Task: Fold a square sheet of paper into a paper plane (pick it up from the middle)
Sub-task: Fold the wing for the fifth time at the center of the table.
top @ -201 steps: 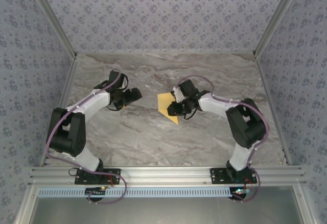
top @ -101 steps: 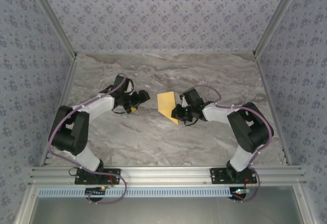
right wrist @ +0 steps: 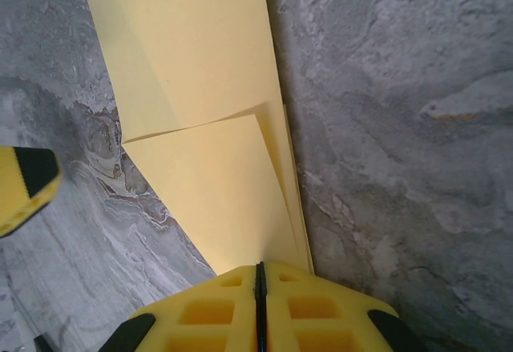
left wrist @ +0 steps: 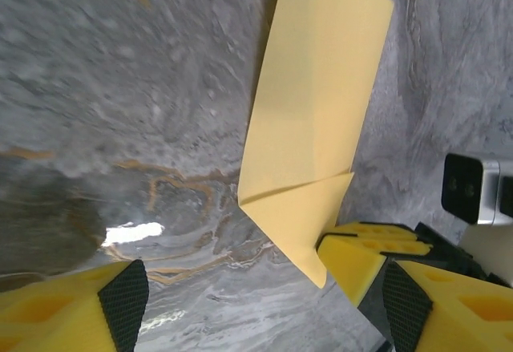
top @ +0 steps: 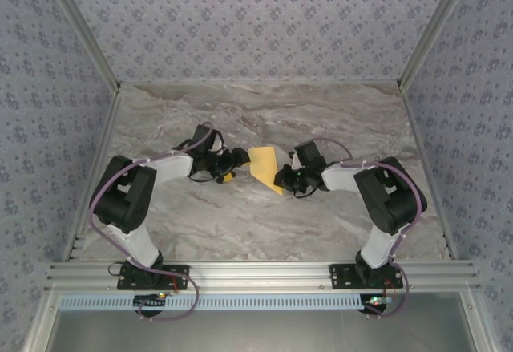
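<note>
Paper [left wrist: 317,111]: we see it partly folded, no plane yet.
Right hand [right wrist: 258,276]: clenched on the paper's edge.
Left hand [left wrist: 264,296]: released, beside it.

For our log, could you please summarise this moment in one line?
right gripper shut on folded yellow paper | left gripper open beside it

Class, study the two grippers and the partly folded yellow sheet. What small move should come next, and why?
Probably the left gripper should ease forward and close on the free edge of the folded sheet. Its jaws stand open just short of the paper, while the right gripper is shut on the other side, so the sheet is held at one side alone.
</note>
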### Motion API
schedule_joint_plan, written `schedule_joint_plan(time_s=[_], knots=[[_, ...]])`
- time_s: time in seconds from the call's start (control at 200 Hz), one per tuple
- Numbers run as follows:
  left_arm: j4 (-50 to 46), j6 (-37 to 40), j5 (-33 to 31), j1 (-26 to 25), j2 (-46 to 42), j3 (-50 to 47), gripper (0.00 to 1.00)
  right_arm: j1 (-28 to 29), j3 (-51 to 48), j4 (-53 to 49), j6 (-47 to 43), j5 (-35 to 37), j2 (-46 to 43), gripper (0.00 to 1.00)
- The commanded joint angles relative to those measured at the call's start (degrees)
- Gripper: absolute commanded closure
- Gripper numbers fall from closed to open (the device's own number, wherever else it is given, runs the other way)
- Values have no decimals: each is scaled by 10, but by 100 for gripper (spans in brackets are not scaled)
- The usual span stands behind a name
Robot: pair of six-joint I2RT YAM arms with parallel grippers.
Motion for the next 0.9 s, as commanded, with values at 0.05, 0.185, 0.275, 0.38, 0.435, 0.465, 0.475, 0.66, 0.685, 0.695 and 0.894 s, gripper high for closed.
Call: schedule_joint_plan(time_s=[0.05,0.185,0.275,0.38,0.435,0.465,0.475,0.66,0.685,0.695,0.894], knots=[[54,-24,31,-20,18,1,21,-22,-29,6,21,-25,19,90],[57,-30,22,-38,28,8,23,-34,-36,15,29,-40,16,90],[60,-36,17,-48,37,9,24,-39,-38,23,37,-46,16,90],[65,-43,13,-58,48,13,27,-45,-38,32,46,-56,22,90],[65,-44,11,-62,52,15,30,-47,-39,39,52,-60,24,90],[63,-44,9,-64,55,17,31,-50,-41,43,57,-62,26,90],[63,-44,9,-65,55,17,31,-50,-41,43,58,-62,26,90],[53,-43,-5,-68,66,26,42,-58,-42,50,68,-73,30,90],[51,-43,-7,-68,67,27,43,-59,-43,50,69,-73,30,90],[52,-43,-7,-69,68,27,44,-59,-43,51,69,-73,30,90],[54,-37,-2,-70,82,47,58,-64,-48,57,74,-81,30,90]])
